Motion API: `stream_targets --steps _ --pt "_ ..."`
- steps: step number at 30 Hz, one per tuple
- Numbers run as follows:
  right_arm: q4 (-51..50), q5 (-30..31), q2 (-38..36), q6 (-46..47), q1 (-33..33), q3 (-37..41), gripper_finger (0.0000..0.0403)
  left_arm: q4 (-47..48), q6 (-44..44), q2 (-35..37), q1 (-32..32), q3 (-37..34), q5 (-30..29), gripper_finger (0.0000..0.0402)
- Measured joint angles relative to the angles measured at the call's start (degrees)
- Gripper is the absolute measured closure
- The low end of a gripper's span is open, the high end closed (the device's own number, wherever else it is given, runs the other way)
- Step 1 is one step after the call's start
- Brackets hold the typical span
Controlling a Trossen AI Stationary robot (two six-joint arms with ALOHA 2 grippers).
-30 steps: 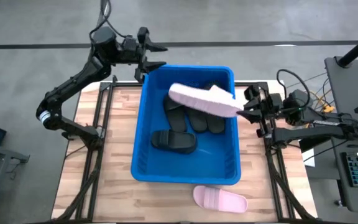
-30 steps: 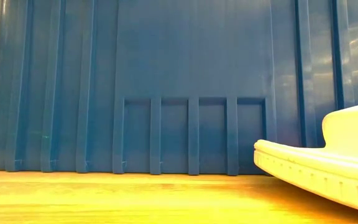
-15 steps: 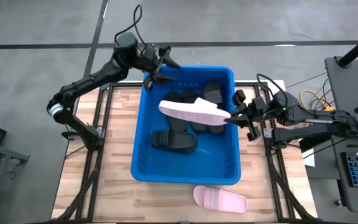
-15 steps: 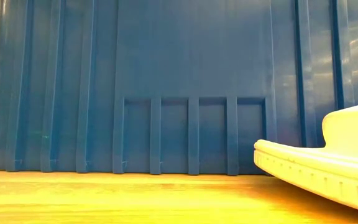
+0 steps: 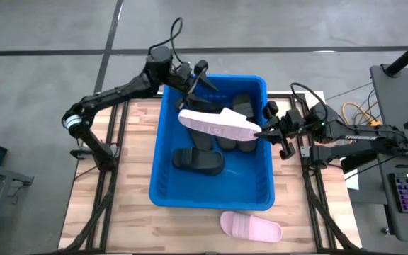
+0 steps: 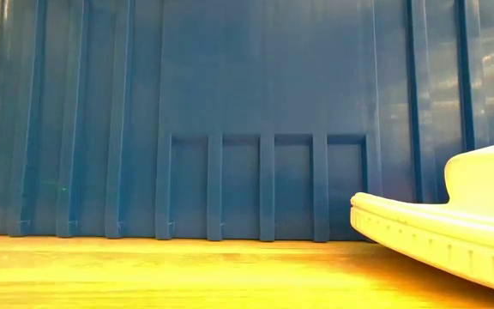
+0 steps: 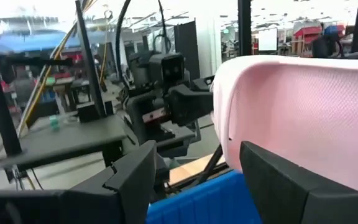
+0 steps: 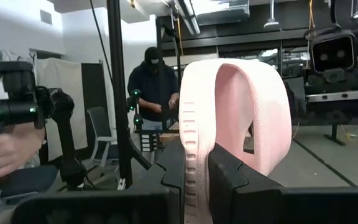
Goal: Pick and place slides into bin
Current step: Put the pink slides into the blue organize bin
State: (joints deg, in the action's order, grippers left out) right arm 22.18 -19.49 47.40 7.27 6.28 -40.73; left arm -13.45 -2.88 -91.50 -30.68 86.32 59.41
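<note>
Pink slide (image 5: 218,126) is hanging in the air over the blue bin (image 5: 163,152), pinched at one end by the right gripper (image 5: 262,132) — its fingers (image 8: 229,171) are pressing together on the edge of the sole, with the strap arching beyond them in the right wrist view. The slide's free end is pointing toward the left gripper (image 5: 198,76), which is reaching over the bin's far rim with its fingers (image 7: 132,177) spread and gripping nothing; the pink sole is sitting just beyond those fingers. Black slides (image 5: 198,159) are lying on the bin floor beneath. A second pink slide (image 5: 251,227) is resting on the wooden table (image 5: 126,212) — just outside the bin's near wall, well apart from both grippers.
</note>
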Motion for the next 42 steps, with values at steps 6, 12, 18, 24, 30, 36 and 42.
stream_targets --steps 6,12,18,24,30,36,42 --pt "-0.1 0.0 0.6 0.3 0.0 0.0 0.0377 -4.0 -0.5 -2.2 2.7 0.7 0.2 0.0185" --pt "-0.1 0.0 1.1 1.2 0.0 0.0 0.0377 -4.1 -0.4 -5.0 4.9 3.5 0.4 0.0185" --pt "-1.2 0.0 1.3 1.7 0.0 0.0 0.0377 -7.8 4.3 -6.0 5.3 6.3 0.2 0.0185" --pt "-0.8 -0.5 1.5 1.2 0.1 0.0 0.0377 -8.9 7.0 -7.7 6.7 7.5 1.8 0.0185" --pt "-0.8 -0.7 1.3 1.8 0.0 0.0 0.0377 -8.7 7.1 -8.6 6.6 7.2 2.0 0.0185" --pt "-1.0 0.3 0.7 2.8 0.1 0.0 0.0378 -8.5 6.9 -8.5 4.5 7.1 1.4 0.0185" --pt "-0.8 0.5 0.4 1.4 0.1 0.0 0.0378 -6.3 7.1 -7.8 1.7 7.0 1.9 0.0185"
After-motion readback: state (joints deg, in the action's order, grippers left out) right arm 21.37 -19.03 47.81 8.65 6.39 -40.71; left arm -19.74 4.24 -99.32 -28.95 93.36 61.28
